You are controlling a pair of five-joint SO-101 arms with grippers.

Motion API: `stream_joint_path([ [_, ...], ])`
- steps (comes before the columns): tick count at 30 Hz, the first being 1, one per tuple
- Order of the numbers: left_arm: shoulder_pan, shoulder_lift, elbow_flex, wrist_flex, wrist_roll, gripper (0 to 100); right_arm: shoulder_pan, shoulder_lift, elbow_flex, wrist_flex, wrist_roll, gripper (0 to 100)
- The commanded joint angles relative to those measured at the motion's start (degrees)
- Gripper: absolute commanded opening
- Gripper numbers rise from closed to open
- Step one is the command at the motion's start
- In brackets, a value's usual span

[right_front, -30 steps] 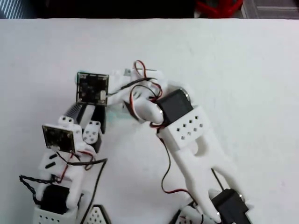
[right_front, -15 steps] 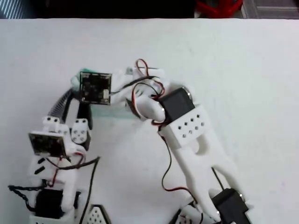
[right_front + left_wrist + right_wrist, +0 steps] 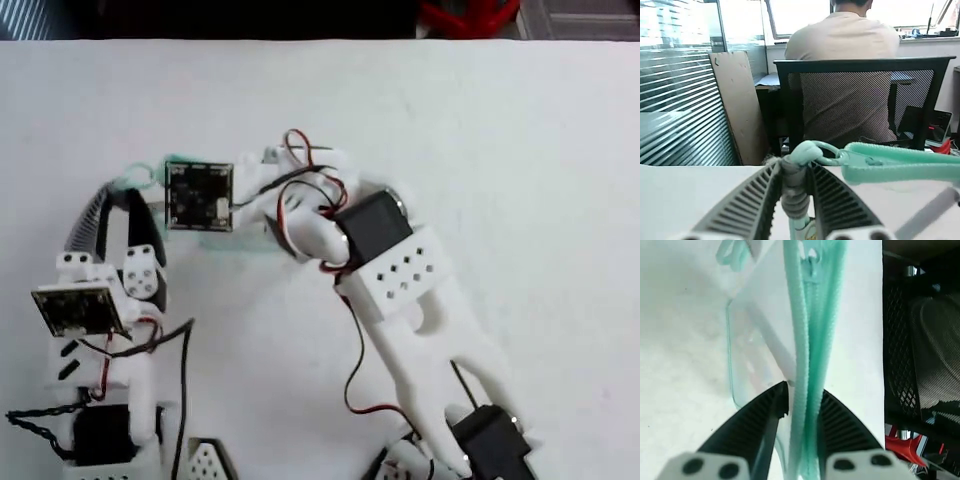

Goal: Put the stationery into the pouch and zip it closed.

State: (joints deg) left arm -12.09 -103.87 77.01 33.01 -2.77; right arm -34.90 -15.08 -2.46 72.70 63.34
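White bench point(image 3: 520, 120) all the way across, folks, and back in the room there are slatted blinds point(image 3: 675, 100) at the left, a brown board point(image 3: 740, 115) leaning beside them, then a black mesh chair point(image 3: 855, 100). On to the action: the left gripper point(image 3: 795, 175) is pinching the grey knotted pull on the mint-green loop point(image 3: 807, 149) at the end of the pouch point(image 3: 757, 335). The pouch itself is clear plastic with a mint zipper band point(image 3: 812, 315) along its top edge, and it sits left of the bench's middle, strung between the two arms. At its other end the right gripper point(image 3: 802, 395) is clamped on that zipper band, jaws pressed against it from both sides.
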Motion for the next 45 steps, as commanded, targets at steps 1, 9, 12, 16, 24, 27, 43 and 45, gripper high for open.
stream_joint_path([
  [1, -6.11, -0.66, -0.97, -5.36, -0.62, 2, 2.42, -0.40, 2.64, 0.92, 1.93, 2.0],
  [9, -8.84, -0.66, 1.14, -8.35, -0.62, 2, 4.00, -0.40, 3.16, 0.66, 2.37, 2.0],
  [12, -10.24, -0.66, 1.14, -8.35, -0.53, 2, 5.14, -0.40, 3.43, -0.04, 2.37, 2.0],
  [16, -12.79, -0.57, 1.32, -8.26, -0.53, 2, 5.93, -0.40, 3.34, -0.04, 2.37, 2.0],
  [24, -14.20, -0.57, 4.04, -8.44, -0.53, 2, 6.11, -0.40, 3.16, 0.04, 2.37, 2.0],
  [27, -13.41, -0.57, 4.22, -8.44, -0.44, 2, 6.11, -0.40, 3.16, -0.13, 2.11, 2.0],
  [43, -6.20, -0.75, -13.54, 7.56, 3.96, 31, 4.09, -12.09, 17.14, -12.00, 0.62, 2.0],
  [45, -8.75, -0.75, -17.85, 9.32, 3.96, 31, 4.26, -14.99, 19.96, -11.82, 0.62, 2.0],
])
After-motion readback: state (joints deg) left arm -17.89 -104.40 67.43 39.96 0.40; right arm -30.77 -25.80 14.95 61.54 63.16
